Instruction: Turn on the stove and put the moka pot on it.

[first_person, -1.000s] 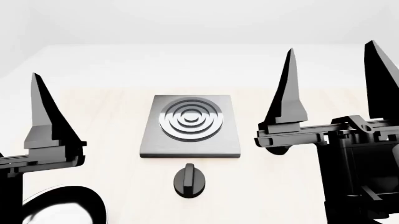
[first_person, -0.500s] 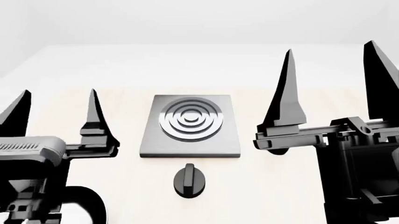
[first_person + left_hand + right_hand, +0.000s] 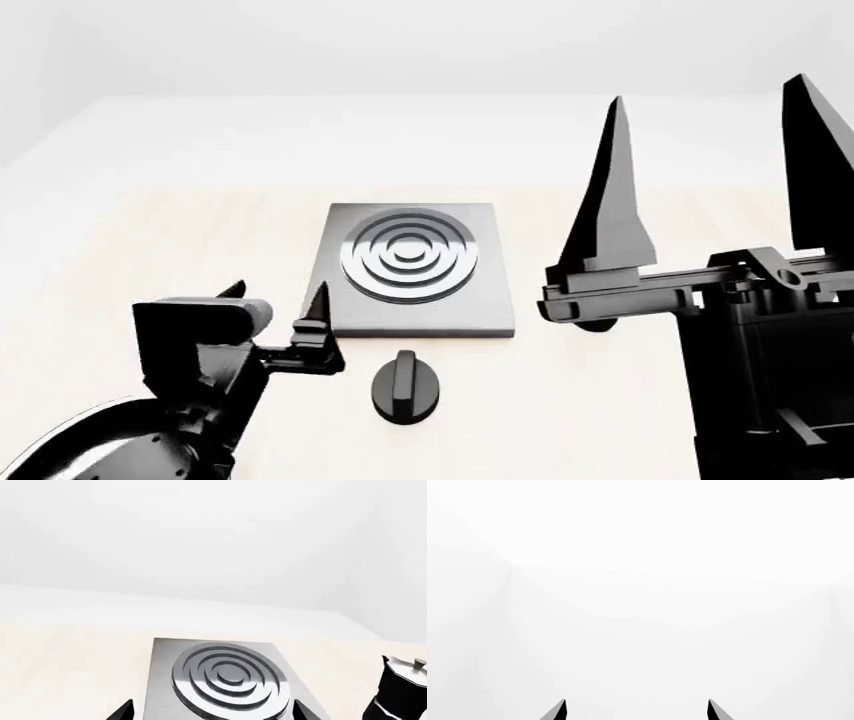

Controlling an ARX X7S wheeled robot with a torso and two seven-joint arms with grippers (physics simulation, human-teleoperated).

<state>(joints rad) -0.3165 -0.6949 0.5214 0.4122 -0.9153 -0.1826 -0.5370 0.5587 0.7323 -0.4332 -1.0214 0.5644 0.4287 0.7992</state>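
A pale wooden bench [image 3: 160, 250] carries the stove [image 3: 408, 270], a flat square grey hotplate with a ringed round burner, lying near the middle of the bench. Its separate black knob [image 3: 407, 385] sits just beside the hotplate's near edge, apart from it, toward the bench's front edge. The left gripper [image 3: 278, 310] hangs low by the hotplate's near left corner, its two pointed fingers [image 3: 318, 305] spread apart and holding nothing; in the left wrist view only the two tips [image 3: 122, 711] show at the picture's edge, with the burner between and beyond them. The moka pot [image 3: 402, 687], black with a knobbed lid, stands on the bench to the right of the hotplate, well clear of it; it shows in the left wrist view, and in the head view the right arm covers all but a small black part of it. The burner's top is bare. The right gripper [image 3: 707, 190] is raised high over the right side of the bench, fingers pointing up, jaws wide open and gripping nothing; its wrist view shows just two fingertips [image 3: 559, 711] against blank white. At the bench's front left corner a rounded, shiny black shape [image 3: 94, 445] sits partly behind the left arm; I cannot tell what it is.
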